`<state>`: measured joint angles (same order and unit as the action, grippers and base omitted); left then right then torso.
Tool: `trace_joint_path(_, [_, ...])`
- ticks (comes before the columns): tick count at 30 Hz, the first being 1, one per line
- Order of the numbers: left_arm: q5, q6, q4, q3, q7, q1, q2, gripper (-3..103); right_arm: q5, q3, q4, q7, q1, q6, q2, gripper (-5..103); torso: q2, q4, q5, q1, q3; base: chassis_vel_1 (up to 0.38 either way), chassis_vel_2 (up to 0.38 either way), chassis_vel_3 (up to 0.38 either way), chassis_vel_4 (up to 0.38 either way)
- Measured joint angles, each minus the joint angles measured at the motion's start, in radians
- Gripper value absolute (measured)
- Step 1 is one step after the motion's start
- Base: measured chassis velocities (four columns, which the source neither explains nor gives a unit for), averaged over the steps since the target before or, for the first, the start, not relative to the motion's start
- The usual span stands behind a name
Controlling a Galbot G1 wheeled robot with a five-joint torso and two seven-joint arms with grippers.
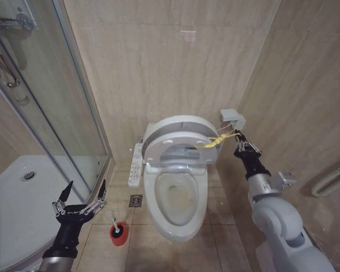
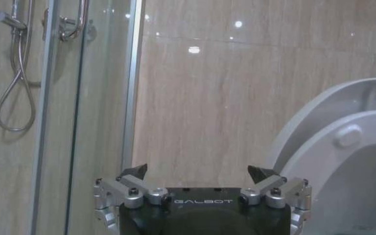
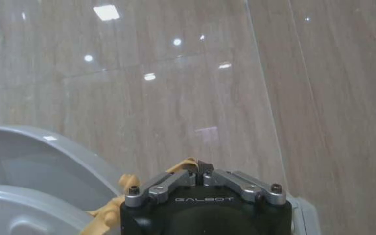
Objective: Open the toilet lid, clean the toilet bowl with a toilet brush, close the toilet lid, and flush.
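Right gripper (image 1: 238, 137) jaws pressed together, pinching the yellow loop tag (image 1: 213, 141) – tag runs left to the toilet lid (image 1: 181, 128), which stands raised at the far end with the seat ring (image 1: 178, 148) up against it. Toilet bowl (image 1: 178, 195) open, yellowish inside. Left gripper (image 1: 84, 190) jaws spread, hovering near-left. Toilet brush (image 1: 115, 222) sits in its red holder (image 1: 119, 234) on the floor, just left of the bowl.

The bowl (image 1: 178, 198) stands against the back wall, in the middle. The lid (image 1: 178, 133) is raised behind it. The shower (image 1: 22, 187) is on the left. The brush (image 1: 115, 224) stands in its holder (image 1: 119, 233) on the floor, just left of the bowl. The left gripper (image 1: 82, 195) is left of the holder. The right gripper (image 1: 238, 139) is at the lid's right edge, on the loop (image 1: 215, 141).
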<state>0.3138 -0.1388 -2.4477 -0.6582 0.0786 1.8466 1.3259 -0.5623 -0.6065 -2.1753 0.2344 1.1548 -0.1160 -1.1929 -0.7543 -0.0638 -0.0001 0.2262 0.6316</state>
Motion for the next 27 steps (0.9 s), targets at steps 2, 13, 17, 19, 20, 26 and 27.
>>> trace_joint_path(2, [0.0, 0.0, 0.0, 0.0, 0.0, 0.0, 0.0, 100, -0.013, 0.004, 0.022, 0.008, -0.034, -0.006, -0.008, 2, 0.0, -0.0001, 0.0, 0.0, 0.0, 0.0, 0.0, 0.0, 0.0])
trace_joint_path(13, [0.0, 0.0, 0.0, 0.0, 0.0, 0.0, 0.0, 100, -0.008, 0.051, 0.164, 0.019, -0.214, 0.011, -0.052, 2, 0.0, -0.0004, 0.0, 0.0, 0.0, 0.0, 0.0, 0.0, 0.0])
trace_joint_path(17, [0.0, 0.0, 0.0, 0.0, 0.0, 0.0, 0.0, 100, 0.006, 0.077, 0.257, 0.012, -0.332, 0.029, -0.06, 2, 0.0, 0.0, 0.0, 0.0, 0.0, 0.0, 0.0, 0.0, 0.0])
trace_joint_path(19, [0.0, 0.0, 0.0, 0.0, 0.0, 0.0, 0.0, 100, 0.021, 0.093, 0.322, 0.002, -0.403, 0.044, -0.067, 2, 0.0, 0.0, 0.0, 0.0, 0.0, 0.0, 0.0, 0.0, 0.0])
trace_joint_path(20, [0.0, 0.0, 0.0, 0.0, 0.0, 0.0, 0.0, 100, 0.021, 0.093, 0.322, 0.002, -0.403, 0.044, -0.067, 2, 0.0, 0.0, 0.0, 0.0, 0.0, 0.0, 0.0, 0.0, 0.0])
trace_joint_path(26, [0.0, 0.0, 0.0, 0.0, 0.0, 0.0, 0.0, 100, 0.058, 0.153, 0.475, -0.018, -0.539, 0.103, -0.09, 2, 0.0, -0.0008, 0.0, 0.0, 0.0, 0.0, 0.0, 0.0, 0.0])
trace_joint_path(27, [0.0, 0.0, 0.0, 0.0, 0.0, 0.0, 0.0, 100, 0.064, 0.164, 0.499, -0.021, -0.556, 0.114, -0.095, 2, 0.0, -0.0009, 0.0, 0.0, 0.0, 0.0, 0.0, 0.0, 0.0])
